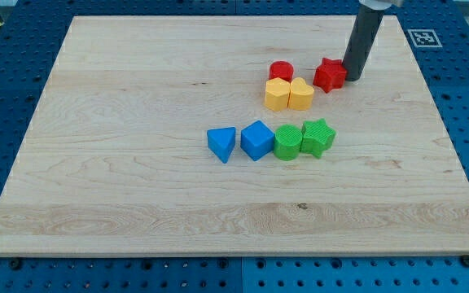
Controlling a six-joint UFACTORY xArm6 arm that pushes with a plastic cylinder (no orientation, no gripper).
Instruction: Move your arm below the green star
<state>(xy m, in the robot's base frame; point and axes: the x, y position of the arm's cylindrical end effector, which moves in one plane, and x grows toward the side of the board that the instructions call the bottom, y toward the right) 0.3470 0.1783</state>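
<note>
A wooden board [137, 106] lies on a blue pegboard table [6, 81], and most of the blocks sit right of its middle.

Leftmost in the near row is a blue triangle block [222, 144]. Just right of it, with a small gap, is a blue cube [257, 139]. A green round block [287, 142] touches the cube's right side, and the green star [317, 137] touches that round block in turn, ending the row at the right.

Farther back, a yellow block [277, 94] and a second yellow block [301, 94] stand side by side, touching. A red round block [282, 72] sits just behind them, touching the left one. To their right is a red star [329, 75], near the second yellow block but apart from it.

My tip [352, 77] rests on the board at the red star's right edge, touching it or very nearly. The rod [364, 41] rises from there, leaning slightly right, to the view's top. It has no jaws and holds nothing. The tip is on the far side of the green star and slightly to its right, well apart from it, with the board on the star's near side bare.
</note>
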